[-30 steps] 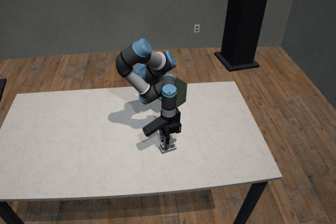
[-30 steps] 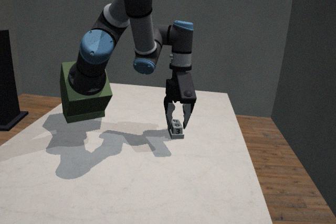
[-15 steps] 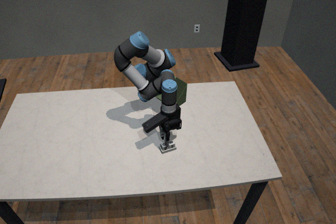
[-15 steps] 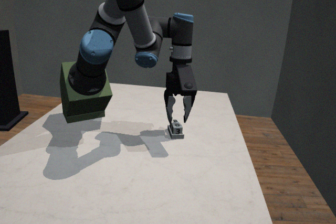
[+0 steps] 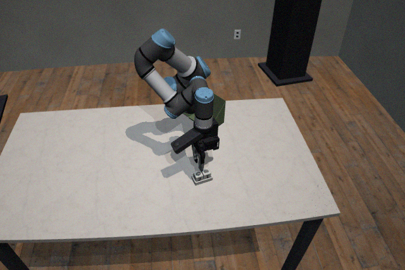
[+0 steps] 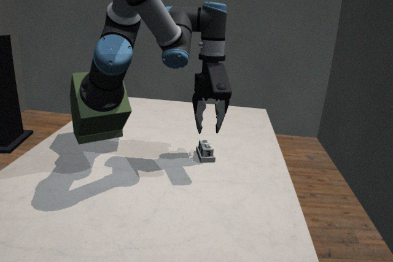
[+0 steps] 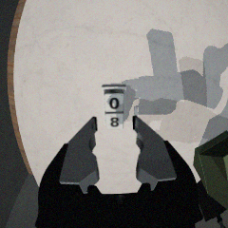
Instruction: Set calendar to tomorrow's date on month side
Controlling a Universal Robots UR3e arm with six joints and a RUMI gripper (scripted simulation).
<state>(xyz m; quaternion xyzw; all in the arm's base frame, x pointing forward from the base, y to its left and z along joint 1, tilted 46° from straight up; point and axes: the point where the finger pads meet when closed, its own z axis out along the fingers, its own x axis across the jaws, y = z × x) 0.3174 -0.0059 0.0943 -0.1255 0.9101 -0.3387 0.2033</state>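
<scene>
The small grey calendar tray (image 5: 203, 181) (image 6: 207, 159) (image 7: 114, 87) stands on the white table with both digit cubes sitting in it, side by side. In the wrist view the cube tops read 0 (image 7: 114, 103) and 8 (image 7: 114, 122). In the exterior view the nearer cube (image 6: 207, 153) shows a 3 on its side face. The two cubes also show in the top view (image 5: 201, 172). My gripper (image 5: 199, 161) (image 6: 208, 131) (image 7: 114, 117) hangs straight above the cubes, a little clear of them, fingers pointing down. Its fingers stand partly apart and hold nothing.
The arm's green base block (image 5: 216, 110) (image 6: 98, 113) (image 7: 214, 161) stands at the table's back edge, behind the calendar. A tall black pedestal (image 5: 292, 31) stands on the wood floor beyond the table. The table edge (image 5: 196, 231) lies well in front of the tray.
</scene>
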